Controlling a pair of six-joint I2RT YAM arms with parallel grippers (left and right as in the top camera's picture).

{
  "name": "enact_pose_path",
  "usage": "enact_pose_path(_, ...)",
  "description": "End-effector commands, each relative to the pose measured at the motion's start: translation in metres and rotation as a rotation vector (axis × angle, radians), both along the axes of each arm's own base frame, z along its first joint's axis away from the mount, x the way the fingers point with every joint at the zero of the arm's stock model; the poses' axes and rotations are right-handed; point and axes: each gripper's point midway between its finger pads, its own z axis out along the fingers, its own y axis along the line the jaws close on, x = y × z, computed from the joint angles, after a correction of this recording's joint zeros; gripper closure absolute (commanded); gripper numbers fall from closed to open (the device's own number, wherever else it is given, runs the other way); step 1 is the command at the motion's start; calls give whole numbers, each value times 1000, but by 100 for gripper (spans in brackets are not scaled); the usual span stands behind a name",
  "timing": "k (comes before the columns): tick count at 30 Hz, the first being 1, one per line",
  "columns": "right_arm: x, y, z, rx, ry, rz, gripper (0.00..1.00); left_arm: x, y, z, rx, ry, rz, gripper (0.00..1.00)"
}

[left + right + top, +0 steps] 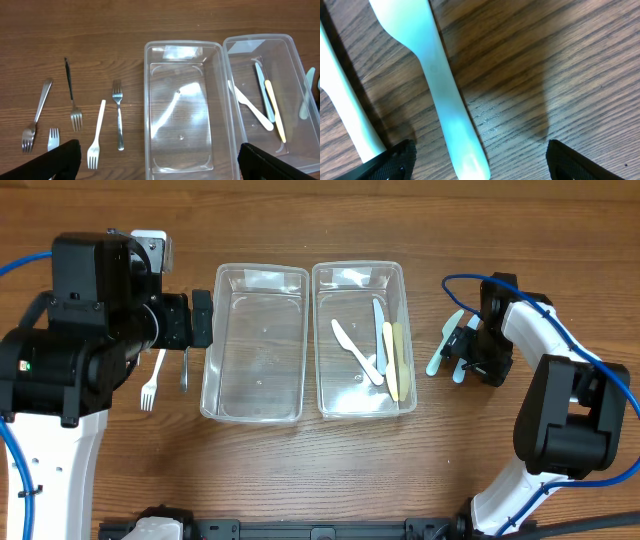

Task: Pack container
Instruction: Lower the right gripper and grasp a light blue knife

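We see the right pincer [481, 159] low over the bench [580, 60], its jaws standing wide apart and holding nothing. Between them lies a pale blue utensil [440, 75], flat on the wood. In the right wrist view its long axis runs from the top to the bottom, so it crosses the line between the two fingers, and closing should catch it across its narrow handle. A second pale utensil [345, 100] lies just beside it, very near the one finger, and we judge there is a risk of pinching both together. From above, these two pieces lie on the bench just right of the right container [405, 310], which already holds several plastic pieces. The right arm is clearly the nearer one here. The left pincer [160, 160] is also fully open and empty. It hangs by the left container [150, 100], which has nothing inside, and the forks [118, 120] lie on the bench to the left of it, on the side of the left arm.
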Motion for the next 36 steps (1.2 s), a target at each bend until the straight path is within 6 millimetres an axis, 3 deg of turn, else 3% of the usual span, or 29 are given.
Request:
enact_pose_path(1,-2,-2,0,-12,7,-7,15,0,1,0,1,2,-8,0)
enact_pose_path(14,-24,1,-28,-5,39,-3,16,0,1,0,1,3,-8,0)
enact_pose_path(20,-23,1,-28,-5,38,-4,42,0,1,0,3,2,-7,0)
enact_pose_path(29,-23,1,-28,-5,38,-4,64,0,1,0,3,2,-7,0)
enact_pose_path(36,-23,1,-28,-5,38,-4,71,0,1,0,3,2,-6,0)
